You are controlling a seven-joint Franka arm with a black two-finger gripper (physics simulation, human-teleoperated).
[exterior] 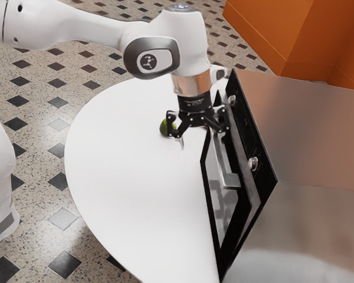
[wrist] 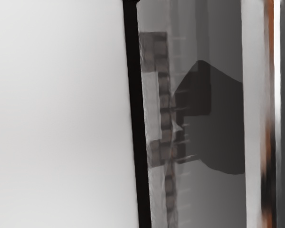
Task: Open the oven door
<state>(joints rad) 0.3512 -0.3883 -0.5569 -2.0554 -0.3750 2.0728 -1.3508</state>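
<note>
The oven door (exterior: 220, 203), on the front of the oven (exterior: 318, 141), looks slightly ajar. My gripper (exterior: 197, 130) is spread, empty, by its far end. I judge opening underway; next calls for hooking the handle (exterior: 230, 180) and easing outward and down.

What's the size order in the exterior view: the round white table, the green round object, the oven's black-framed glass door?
1. Round white table
2. Black-framed glass door
3. Green round object, partly hidden

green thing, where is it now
The green thing is on the white table, partly behind the gripper, on its side toward the exterior view's left.
</note>
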